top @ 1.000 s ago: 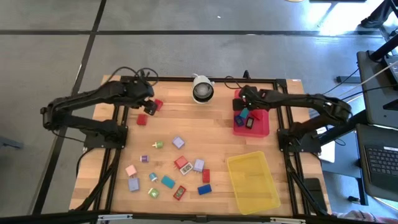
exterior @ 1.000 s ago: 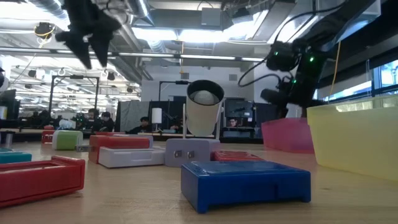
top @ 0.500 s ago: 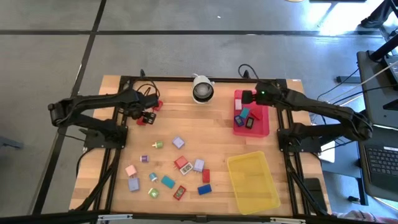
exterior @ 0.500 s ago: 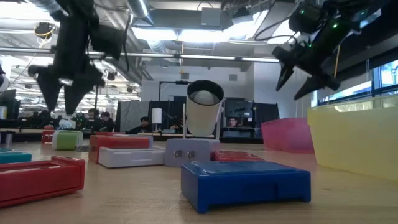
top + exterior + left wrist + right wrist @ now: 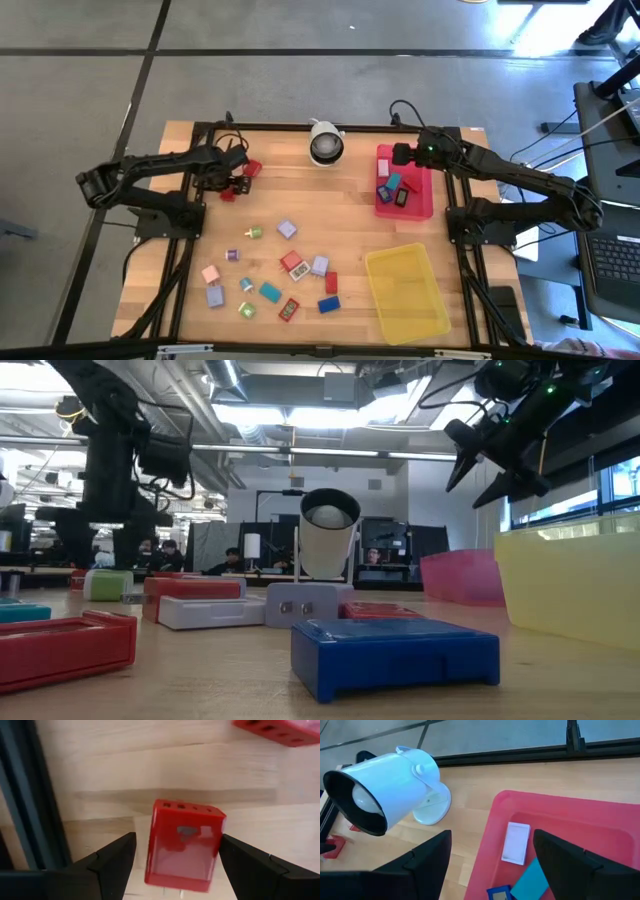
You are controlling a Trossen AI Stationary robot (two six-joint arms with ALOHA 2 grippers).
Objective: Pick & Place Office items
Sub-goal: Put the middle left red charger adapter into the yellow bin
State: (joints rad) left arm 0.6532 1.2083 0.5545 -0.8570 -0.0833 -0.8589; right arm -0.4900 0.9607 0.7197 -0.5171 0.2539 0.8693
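Observation:
A red block (image 5: pixel 185 845) lies flat on the wood near the table's far left corner. My left gripper (image 5: pixel 177 840) points down over it, open, with one finger on either side and a gap showing at each; in the high view this gripper (image 5: pixel 232 185) hangs over the block (image 5: pixel 228 194). My right gripper (image 5: pixel 398 157) hovers open and bare above the far end of the red tray (image 5: pixel 428 175), well above the table in the low view (image 5: pixel 487 460). The tray holds several small items, among them a white block (image 5: pixel 516 842).
A second red block (image 5: pixel 252 168) lies just beyond the left gripper. A white round lamp (image 5: pixel 325 145) stands at the far middle. Several coloured blocks (image 5: pixel 285 270) are scattered across the near middle. A yellow tray (image 5: pixel 405 290) sits near right. The black frame rail (image 5: pixel 30 795) runs close to the left gripper.
My left gripper has come down and a little toward the near edge, rolling as it went, until its open fingers stand around the red block. My right gripper has risen from the red tray and tipped toward level, staying open.

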